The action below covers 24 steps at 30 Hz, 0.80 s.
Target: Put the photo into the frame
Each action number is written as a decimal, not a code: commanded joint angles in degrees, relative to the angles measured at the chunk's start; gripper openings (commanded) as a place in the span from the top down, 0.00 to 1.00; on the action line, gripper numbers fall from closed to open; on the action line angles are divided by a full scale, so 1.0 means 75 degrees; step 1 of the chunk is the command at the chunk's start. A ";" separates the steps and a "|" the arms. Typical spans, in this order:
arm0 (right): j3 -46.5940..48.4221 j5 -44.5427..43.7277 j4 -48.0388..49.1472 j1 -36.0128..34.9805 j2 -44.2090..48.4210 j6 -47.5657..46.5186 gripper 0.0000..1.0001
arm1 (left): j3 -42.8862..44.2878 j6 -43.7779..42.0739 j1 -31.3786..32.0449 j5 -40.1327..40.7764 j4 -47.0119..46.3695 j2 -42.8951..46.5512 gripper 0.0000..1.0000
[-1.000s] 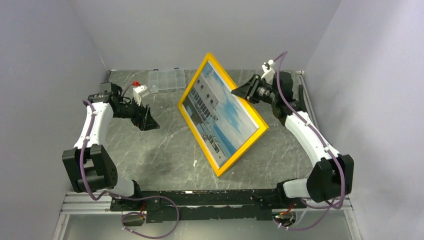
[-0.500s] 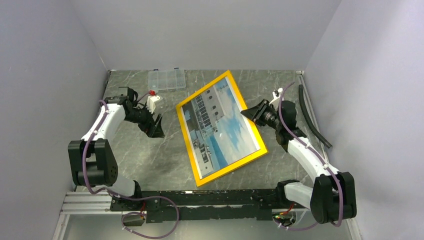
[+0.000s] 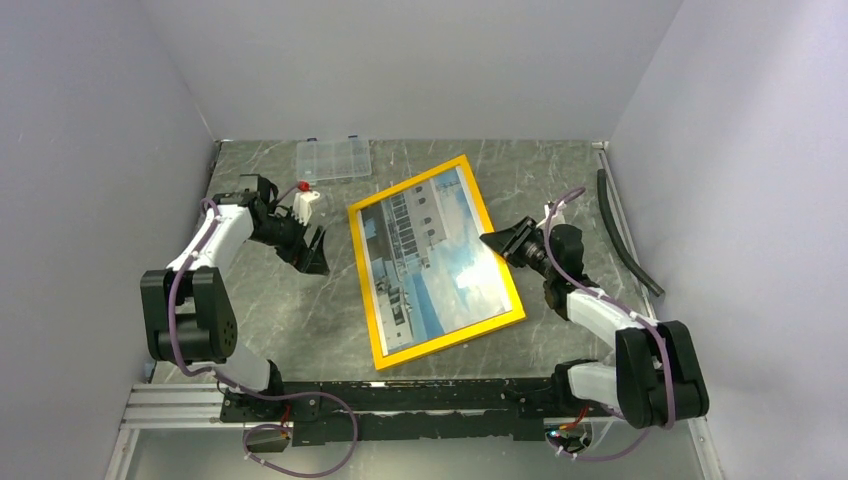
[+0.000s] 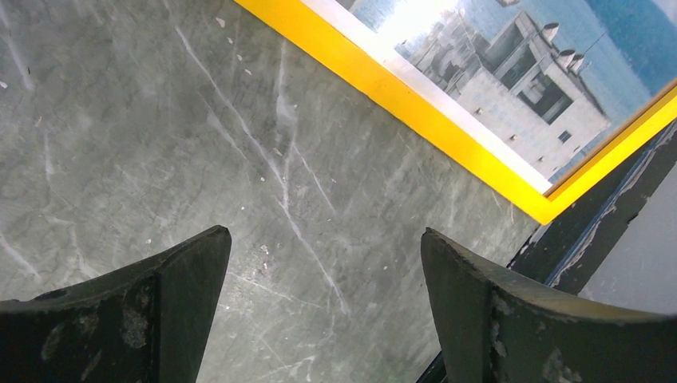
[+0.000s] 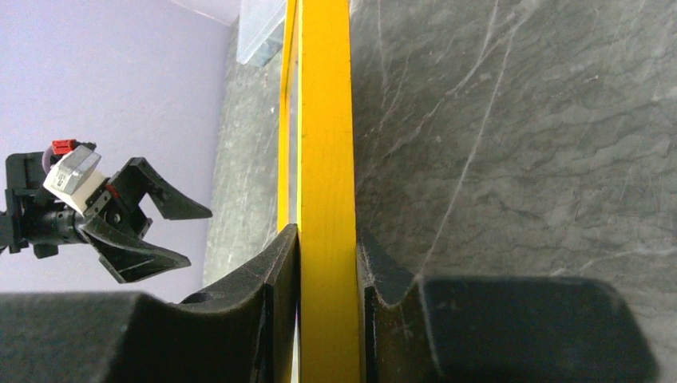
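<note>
The frame (image 5: 327,144), photo (image 3: 430,260) showing in it, is tilted mid surface (image 3: 300,320), its right side held up, right pincer (image 3: 490,240) clamped on its 3 o'clock rail, left pincer (image 3: 316,258) wide and empty off 9 o'clock; likely stiff, light, glossy and fragile, best held by the rail, not the photo.

The left arm (image 3: 205,240) and right arm (image 3: 600,305) have white shells, black joints and purple cables (image 3: 177,283). The left claw (image 3: 312,258) and right claw (image 3: 492,239) are black wedges.
</note>
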<state>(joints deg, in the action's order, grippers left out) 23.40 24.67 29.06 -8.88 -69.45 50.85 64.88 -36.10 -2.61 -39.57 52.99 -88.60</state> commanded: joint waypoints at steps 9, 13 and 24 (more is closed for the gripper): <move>-0.0107 -0.1727 0.0778 -0.0400 -0.1140 -0.0894 0.72 | 0.0138 0.1006 -0.0155 -0.0134 -0.0468 -0.0104 0.06; -0.0097 -0.2048 0.1018 -0.0698 -0.1646 -0.0882 0.69 | 0.0152 0.1039 -0.0256 -0.0073 -0.0478 -0.0132 0.06; 0.0019 -0.2633 0.0727 -0.1077 -0.1837 -0.1194 0.05 | 0.0384 0.1230 -0.0601 -0.0138 -0.0399 -0.0348 0.06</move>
<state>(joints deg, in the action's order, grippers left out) 23.03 7.90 32.34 -16.71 -84.66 44.38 65.47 -28.64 -6.55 -39.57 50.37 -90.98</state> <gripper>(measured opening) 0.576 0.941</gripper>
